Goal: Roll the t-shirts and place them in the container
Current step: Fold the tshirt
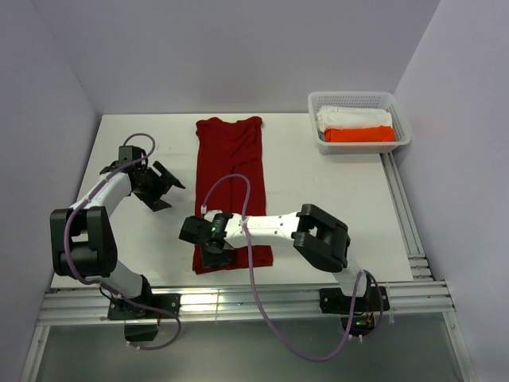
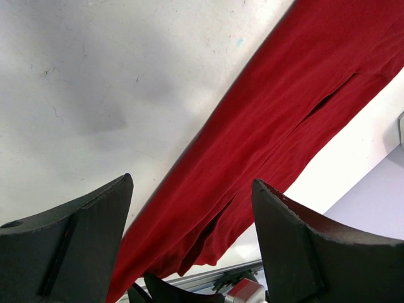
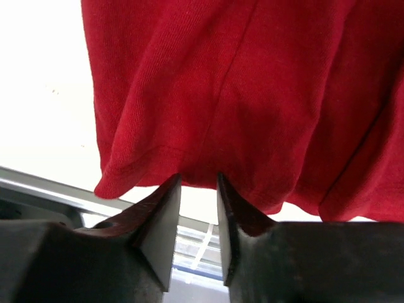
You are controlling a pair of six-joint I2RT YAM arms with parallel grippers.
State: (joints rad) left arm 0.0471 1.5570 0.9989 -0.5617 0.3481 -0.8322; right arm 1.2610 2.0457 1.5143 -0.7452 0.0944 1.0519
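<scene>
The right gripper [image 3: 198, 178] is closing on the red t-shirt [image 1: 229, 159] at its near hem — roll tight and straight. The left gripper [image 2: 190, 183] is wide open.

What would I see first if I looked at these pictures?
The long red t-shirt, folded narrow down the middle of the white table, jumps out first. The right hand is closing on its near hem, and the left hand hangs open to the left of it. At the far right corner, a white basket holds a white shirt and an orange shirt.
</scene>
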